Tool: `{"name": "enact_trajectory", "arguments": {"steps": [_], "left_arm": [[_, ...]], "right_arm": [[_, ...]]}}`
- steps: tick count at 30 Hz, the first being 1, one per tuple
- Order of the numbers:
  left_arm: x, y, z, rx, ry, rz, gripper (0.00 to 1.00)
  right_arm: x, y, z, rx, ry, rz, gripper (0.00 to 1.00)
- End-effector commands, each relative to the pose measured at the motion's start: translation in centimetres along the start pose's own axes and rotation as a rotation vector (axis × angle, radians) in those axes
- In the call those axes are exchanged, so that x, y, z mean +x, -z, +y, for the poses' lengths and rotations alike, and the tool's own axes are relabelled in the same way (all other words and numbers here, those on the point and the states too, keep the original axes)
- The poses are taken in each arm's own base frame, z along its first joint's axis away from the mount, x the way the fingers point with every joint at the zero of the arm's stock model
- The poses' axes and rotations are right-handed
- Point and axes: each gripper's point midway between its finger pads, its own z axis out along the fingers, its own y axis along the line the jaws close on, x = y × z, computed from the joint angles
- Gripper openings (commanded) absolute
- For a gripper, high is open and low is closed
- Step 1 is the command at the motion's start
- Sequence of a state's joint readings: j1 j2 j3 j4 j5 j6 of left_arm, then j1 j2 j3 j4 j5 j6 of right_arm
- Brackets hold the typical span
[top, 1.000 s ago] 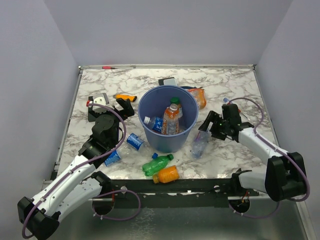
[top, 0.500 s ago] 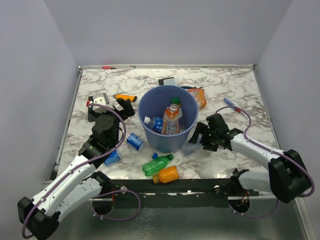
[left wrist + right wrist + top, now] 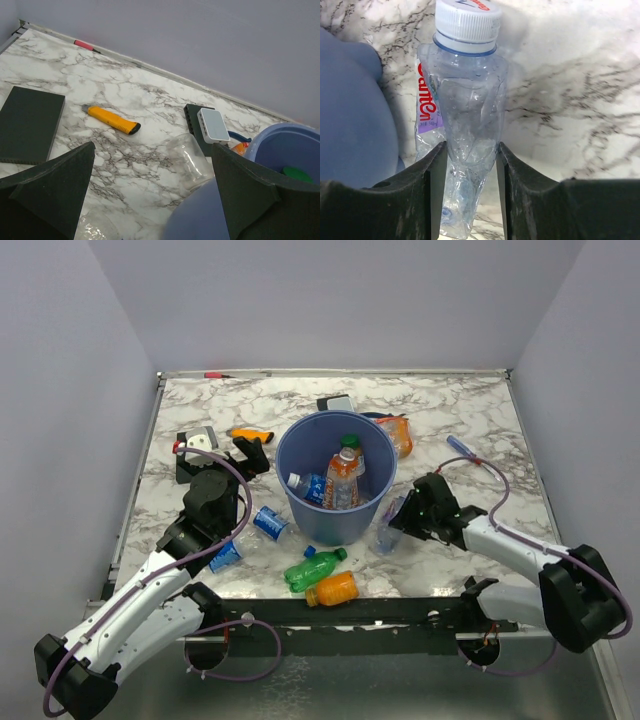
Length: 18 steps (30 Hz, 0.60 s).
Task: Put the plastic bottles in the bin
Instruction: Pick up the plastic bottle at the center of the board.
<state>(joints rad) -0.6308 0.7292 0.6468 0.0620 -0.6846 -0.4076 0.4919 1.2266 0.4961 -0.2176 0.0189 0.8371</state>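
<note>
A marble-patterned table (image 3: pixel 470 420) seen from above, with two white and black robot arms reaching in from the bottom edge. At the centre stands a round blue bin (image 3: pixel 335 525). Inside it are an orange-labelled bottle (image 3: pixel 345 478), a blue-labelled bottle (image 3: pixel 308 487) and a green cap (image 3: pixel 350 442).

Right of centre, the right gripper (image 3: pixel 400 519) is low by the tabletop, just beside the bin's wall. In its wrist view, its jaws are clenched on a crumpled clear bottle (image 3: pixel 470 100) with a white cap (image 3: pixel 467 20), the black fingers (image 3: pixel 436 175) pressing both of its sides. I cannot tell whether the bottle rests on the marble.

Left of centre, the left gripper (image 3: pixel 253 454) is spread wide and grasps nothing. Its wrist view looks past the fingers at a yellow utility knife (image 3: pixel 111 119), a flat black rectangle (image 3: pixel 30 125) at the left, and a black box with a white block on top (image 3: pixel 207 125).

On the table, two clear blue-labelled bottles (image 3: pixel 268 522) lie left of the bin. A green bottle (image 3: pixel 313 569) and an orange bottle (image 3: pixel 333 589) lie below it, near the bottom edge of the table. Another orange bottle (image 3: pixel 397 435) lies just upper right of the bin.
</note>
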Motion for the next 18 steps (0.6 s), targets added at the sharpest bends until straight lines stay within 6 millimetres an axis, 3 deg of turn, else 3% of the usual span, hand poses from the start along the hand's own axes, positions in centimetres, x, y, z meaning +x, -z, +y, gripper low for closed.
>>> {"name": "enact_trajectory", "arguments": {"steps": [1,12,18], "left_arm": [[0.0,0.2,0.0,0.004,0.001,-0.003,0.99],[0.2,0.2,-0.1,0.003,-0.004,0.001,0.99],[-0.1,0.3,0.2,-0.012,-0.008,-0.013,0.99]], "right_arm": [[-0.2,1.3,-3.1,0.119,0.017,-0.063,0.39],[-1.6,4.2,-2.6,0.095,0.008,-0.137,0.25],[-6.5,10.9,-0.7,0.037,0.004,-0.352,0.15]]}}
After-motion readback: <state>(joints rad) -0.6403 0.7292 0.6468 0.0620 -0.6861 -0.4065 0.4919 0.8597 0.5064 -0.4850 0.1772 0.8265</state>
